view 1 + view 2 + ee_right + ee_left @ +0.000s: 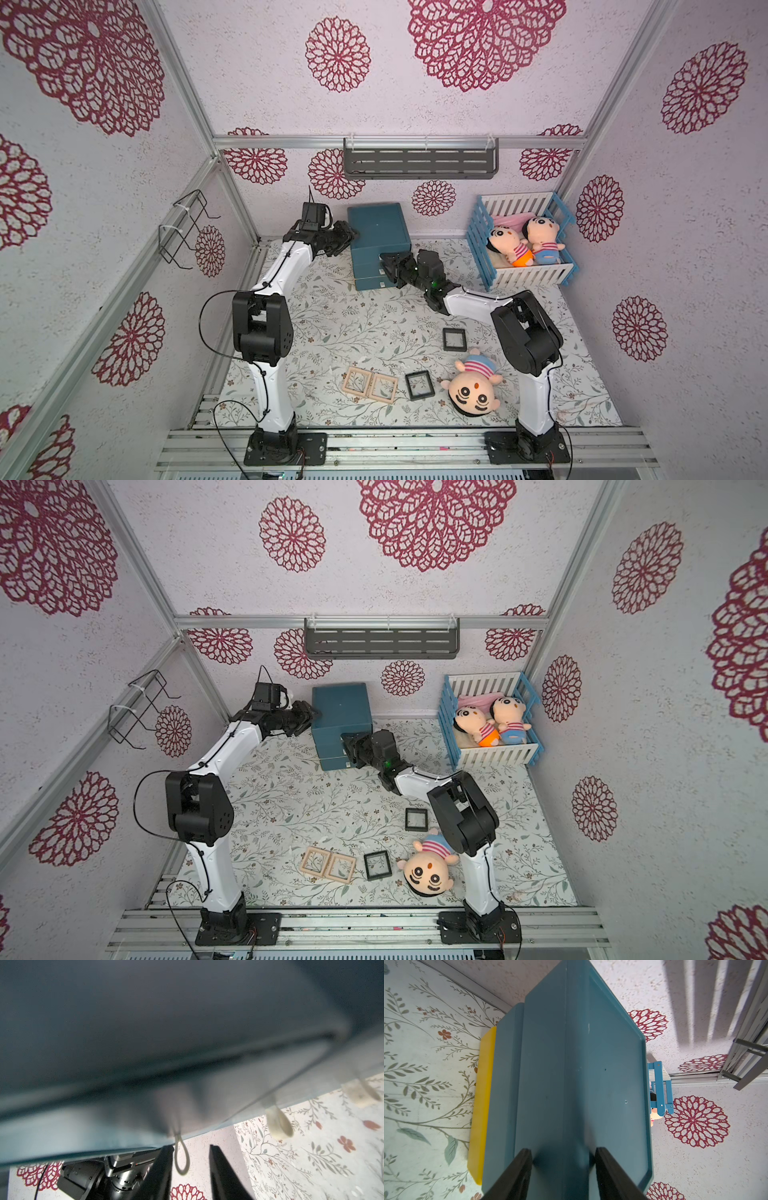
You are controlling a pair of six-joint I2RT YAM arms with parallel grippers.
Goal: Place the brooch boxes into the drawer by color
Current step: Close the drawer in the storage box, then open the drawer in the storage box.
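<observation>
Near the floral surface's front, well apart from left pincer and right pincer: two wooden brooch boxes touching, two black brooch boxes separate, flat square frames, clear centres. Left narrowly parted astride the teal cabinet's upper edge, grip unclear; right parted, empty, beside a blurred drawer's cord loop.

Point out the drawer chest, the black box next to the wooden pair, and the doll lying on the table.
Drawer chest (376, 226): in a top view, on its flat top.
Black box (419, 385): in a top view, on its clear centre.
Doll (473, 395): in a top view, on its face.
</observation>
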